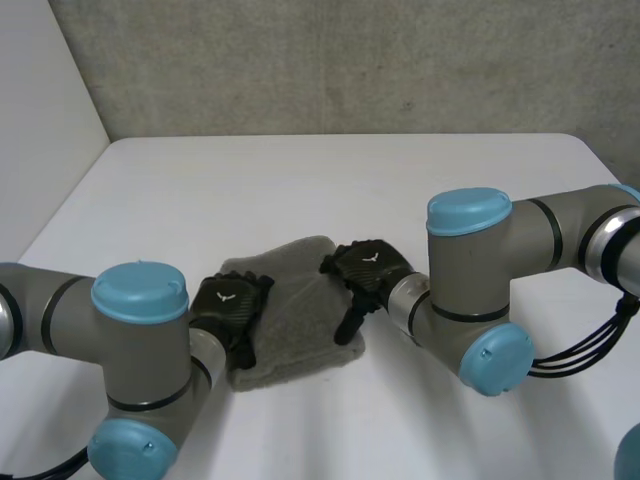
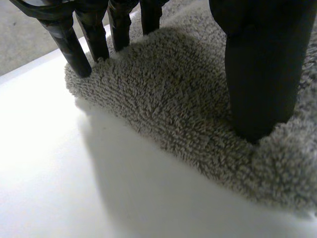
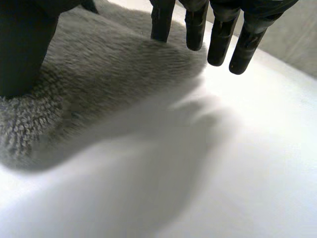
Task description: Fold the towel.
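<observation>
- Towel [image 1: 295,305] lies folded on bench [image 1: 300,180].
- Left hand [image 1: 228,300] and right hand [image 1: 368,268] rest on its 2 side edges, fingers straight, holding nothing.
- Best approach, likely: press evenly to flatten the fold.

No words or numbers can be read; a small white emblem [image 1: 224,297] marks the back of the left robot hand [image 1: 236,312], and a like one the right robot hand [image 1: 362,272], at three o'clock from it

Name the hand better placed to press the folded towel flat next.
Probably the left hand: its fingers and thumb rest on the towel. The right hand has its thumb on the towel, but some of its fingers hang past the edge, over the table.
</observation>
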Robot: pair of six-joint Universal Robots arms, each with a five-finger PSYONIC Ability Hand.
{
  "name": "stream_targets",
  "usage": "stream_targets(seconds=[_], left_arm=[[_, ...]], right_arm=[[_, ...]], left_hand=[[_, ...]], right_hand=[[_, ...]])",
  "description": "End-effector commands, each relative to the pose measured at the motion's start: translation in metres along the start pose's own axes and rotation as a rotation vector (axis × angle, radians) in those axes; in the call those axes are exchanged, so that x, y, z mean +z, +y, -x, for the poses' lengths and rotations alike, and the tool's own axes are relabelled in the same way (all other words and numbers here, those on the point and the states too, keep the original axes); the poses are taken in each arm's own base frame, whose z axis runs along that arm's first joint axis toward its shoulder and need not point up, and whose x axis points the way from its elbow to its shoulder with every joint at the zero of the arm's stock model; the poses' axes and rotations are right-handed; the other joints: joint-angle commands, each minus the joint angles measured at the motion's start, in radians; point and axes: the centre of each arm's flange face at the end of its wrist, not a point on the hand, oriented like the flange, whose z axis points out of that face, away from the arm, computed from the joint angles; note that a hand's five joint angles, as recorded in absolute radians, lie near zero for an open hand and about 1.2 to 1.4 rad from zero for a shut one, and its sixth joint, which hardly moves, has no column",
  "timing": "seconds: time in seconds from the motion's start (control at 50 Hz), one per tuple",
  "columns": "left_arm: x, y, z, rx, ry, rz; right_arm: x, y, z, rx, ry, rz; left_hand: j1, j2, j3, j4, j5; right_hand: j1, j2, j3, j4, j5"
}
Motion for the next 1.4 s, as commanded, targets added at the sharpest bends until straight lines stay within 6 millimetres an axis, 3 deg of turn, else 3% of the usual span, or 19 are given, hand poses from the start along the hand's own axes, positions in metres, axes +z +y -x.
stream_targets(seconds=[0.02,0.06,0.08,0.1,0.12,0.14,0.16,0.2,0.22,0.26,0.32,0.36,0.38,0.42,0.5,0.66,0.92,1.18,1.4], left_arm=[[-0.005,-0.019,-0.002,0.058,0.002,-0.065],[-0.012,-0.033,-0.003,0.058,0.004,-0.111],[-0.019,-0.049,-0.001,0.051,-0.001,-0.164],[-0.019,-0.049,-0.001,0.051,-0.001,-0.164],[-0.025,-0.064,0.002,0.045,-0.009,-0.211],[-0.032,-0.080,0.005,0.036,-0.018,-0.261],[-0.032,-0.080,0.006,0.036,-0.018,-0.262],[-0.051,-0.114,0.017,0.015,-0.049,-0.374],[-0.051,-0.114,0.017,0.015,-0.050,-0.374],[-0.069,-0.144,0.032,-0.004,-0.090,-0.474],[-0.077,-0.156,0.042,-0.013,-0.117,-0.511],[-0.089,-0.172,0.064,-0.027,-0.179,-0.545],[-0.089,-0.172,0.064,-0.027,-0.179,-0.545],[-0.099,-0.178,0.084,-0.037,-0.232,-0.531],[-0.105,-0.180,0.092,-0.039,-0.249,-0.502],[-0.111,-0.189,0.089,-0.075,-0.229,-0.521],[-0.106,-0.182,0.093,-0.153,-0.184,-0.488],[-0.110,-0.198,0.093,-0.164,-0.136,-0.553],[-0.117,-0.215,0.093,-0.164,-0.128,-0.619]], right_arm=[[-0.014,-0.027,-0.008,-0.090,0.080,-0.085],[-0.019,-0.036,-0.008,-0.093,0.088,-0.118],[-0.019,-0.036,-0.008,-0.093,0.088,-0.118],[-0.025,-0.046,-0.010,-0.091,0.100,-0.154],[-0.032,-0.060,-0.013,-0.085,0.115,-0.196],[-0.032,-0.060,-0.013,-0.085,0.115,-0.196],[-0.041,-0.073,-0.015,-0.073,0.128,-0.237],[-0.051,-0.085,-0.020,-0.058,0.146,-0.276],[-0.061,-0.098,-0.025,-0.044,0.165,-0.319],[-0.072,-0.109,-0.029,-0.031,0.188,-0.356],[-0.094,-0.126,-0.048,-0.006,0.279,-0.414],[-0.105,-0.133,-0.059,0.002,0.332,-0.440],[-0.115,-0.138,-0.068,0.004,0.372,-0.461],[-0.125,-0.143,-0.072,0.002,0.396,-0.483],[-0.145,-0.147,-0.088,0.005,0.458,-0.507],[-0.152,-0.136,-0.114,0.033,0.534,-0.463],[-0.152,-0.135,-0.111,0.050,0.522,-0.467],[-0.148,-0.123,-0.109,0.064,0.500,-0.409],[-0.154,-0.131,-0.109,0.067,0.500,-0.417]], left_hand=[[0.017,0.013,0.012,0.012,0.014],[0.011,0.007,0.006,0.007,0.008],[-0.003,-0.007,-0.008,-0.008,-0.006],[-0.003,-0.007,-0.009,-0.008,-0.007],[-0.006,-0.010,-0.012,-0.011,-0.009],[-0.006,-0.010,-0.012,-0.011,-0.010],[-0.006,-0.010,-0.012,-0.011,-0.010],[-0.006,-0.010,-0.012,-0.011,-0.010],[-0.006,-0.010,-0.012,-0.011,-0.010],[0.000,-0.004,-0.006,-0.005,-0.004],[0.008,0.005,0.003,0.004,0.005],[0.020,0.016,0.015,0.015,0.017],[0.020,0.016,0.015,0.015,0.017],[0.017,0.013,0.012,0.012,0.014],[0.014,0.010,0.009,0.009,0.011],[0.023,0.019,0.018,0.018,0.020],[0.011,0.007,0.006,0.007,0.008],[-0.015,-0.019,-0.020,-0.020,-0.018],[-0.024,-0.028,-0.029,-0.029,-0.027]], right_hand=[[-0.036,-0.063,-0.043,-0.059,-0.050],[-0.036,-0.063,-0.043,-0.059,-0.050],[-0.036,-0.063,-0.043,-0.059,-0.050],[-0.036,-0.063,-0.043,-0.059,-0.050],[-0.036,-0.063,-0.043,-0.059,-0.050],[-0.036,-0.063,-0.043,-0.059,-0.050],[-0.036,-0.063,-0.043,-0.059,-0.050],[-0.036,-0.063,-0.043,-0.059,-0.050],[-0.036,-0.063,-0.043,-0.059,-0.050],[-0.036,-0.063,-0.043,-0.059,-0.050],[-0.036,-0.063,-0.043,-0.059,-0.050],[-0.036,-0.063,-0.043,-0.059,-0.050],[-0.036,-0.063,-0.043,-0.059,-0.050],[-0.036,-0.063,-0.043,-0.059,-0.050],[-0.036,-0.063,-0.043,-0.059,-0.050],[-0.036,-0.063,-0.043,-0.059,-0.050],[-0.036,-0.063,-0.043,-0.059,-0.050],[-0.036,-0.063,-0.043,-0.059,-0.050],[-0.036,-0.063,-0.043,-0.059,-0.050]])
